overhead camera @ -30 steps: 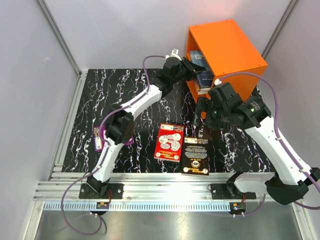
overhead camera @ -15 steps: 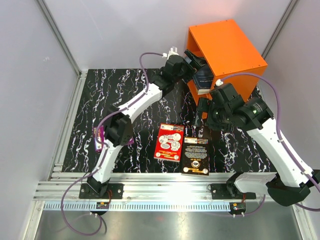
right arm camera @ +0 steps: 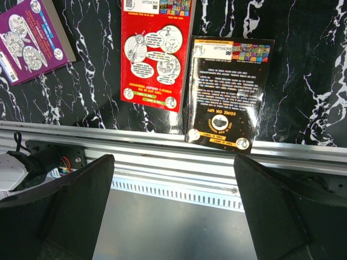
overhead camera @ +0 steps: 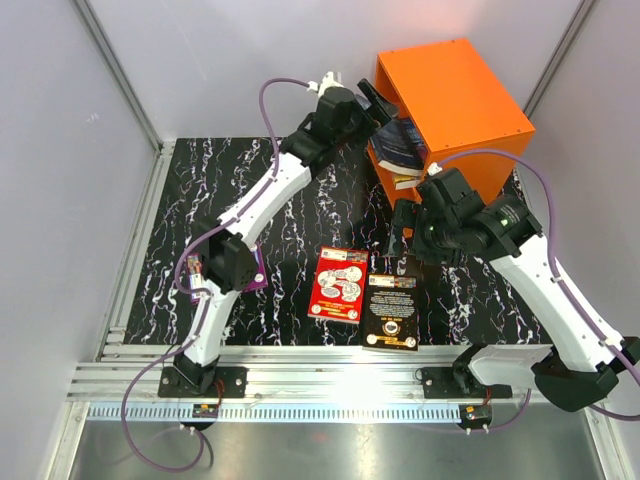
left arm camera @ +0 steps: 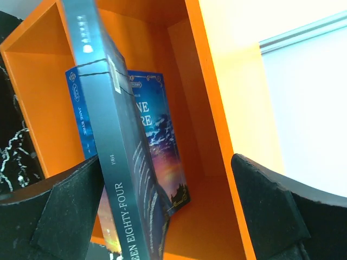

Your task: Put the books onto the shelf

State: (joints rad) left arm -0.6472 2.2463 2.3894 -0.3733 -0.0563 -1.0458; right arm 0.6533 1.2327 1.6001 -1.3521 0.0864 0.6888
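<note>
The orange shelf (overhead camera: 455,90) stands at the back right. In its compartment (left arm camera: 217,135) a blue book with a sunset cover (left arm camera: 160,135) lies flat. A grey-blue book (left arm camera: 116,162) leans on it, also seen from above (overhead camera: 398,148). My left gripper (overhead camera: 372,100) is open at the shelf's mouth; in its wrist view (left arm camera: 168,216) the grey-blue book's spine lies beside the left finger, ungripped. A red-and-white book (overhead camera: 338,283), a black book (overhead camera: 392,310) and a purple book (right arm camera: 32,38) lie flat on the table. My right gripper (overhead camera: 405,225) hovers open above them, empty in its wrist view (right arm camera: 173,216).
The marbled black tabletop (overhead camera: 300,190) ends at an aluminium rail (overhead camera: 330,365) along the near edge. The purple book is partly hidden under the left arm (overhead camera: 235,260) in the top view. Grey walls close in the back and sides.
My left gripper opened, let go of the grey-blue book and drew back left out of the shelf; the book now leans in the compartment. The right arm has barely moved.
</note>
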